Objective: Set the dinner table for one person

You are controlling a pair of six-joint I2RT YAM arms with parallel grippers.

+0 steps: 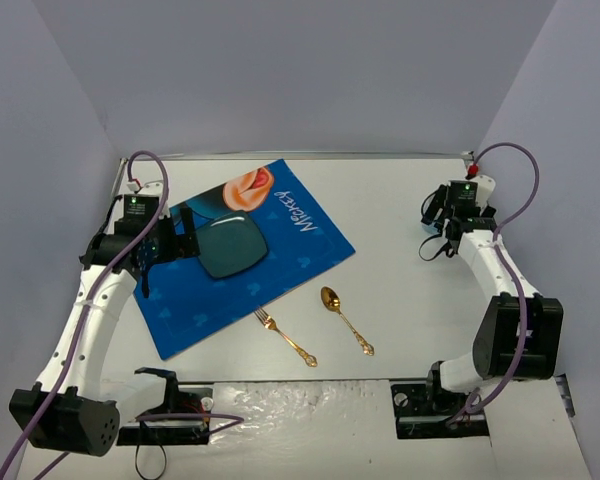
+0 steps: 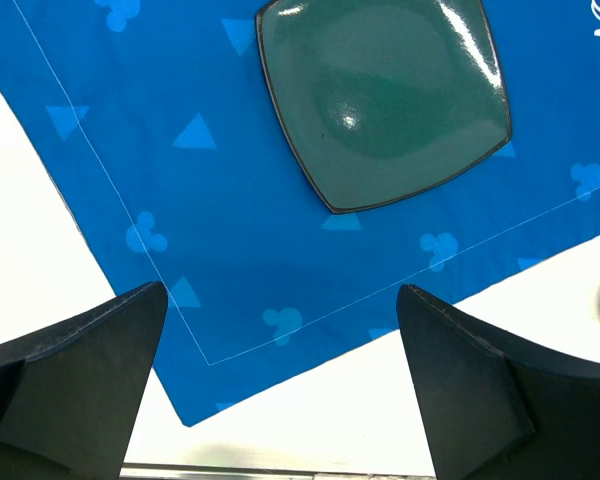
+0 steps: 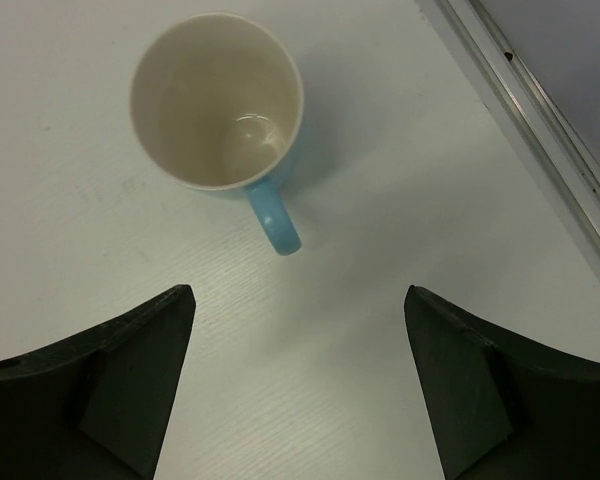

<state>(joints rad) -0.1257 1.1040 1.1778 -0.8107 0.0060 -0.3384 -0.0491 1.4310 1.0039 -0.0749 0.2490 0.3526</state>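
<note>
The white dinner table [image 1: 410, 290] carries a blue Mickey-print placemat [image 1: 250, 260], lying askew at the left. A dark green square plate [image 1: 230, 245] sits on the placemat. A gold fork [image 1: 285, 337] and a gold spoon [image 1: 345, 318] lie on the bare table in front of the mat. My left gripper [image 1: 183, 242] is open and empty just left of the plate, which shows ahead of it in the left wrist view [image 2: 385, 95]. My right gripper [image 1: 435, 225] is open and empty above a blue mug [image 3: 217, 100] with a white inside. The mug stands upright with its handle toward the fingers and is hidden in the top view.
Grey walls close in the table at the back and both sides. The table's metal edge strip [image 3: 540, 130] runs close to the right of the mug. The placemat's corner [image 2: 195, 415] lies near the table's edge strip [image 2: 280, 468] under my left gripper.
</note>
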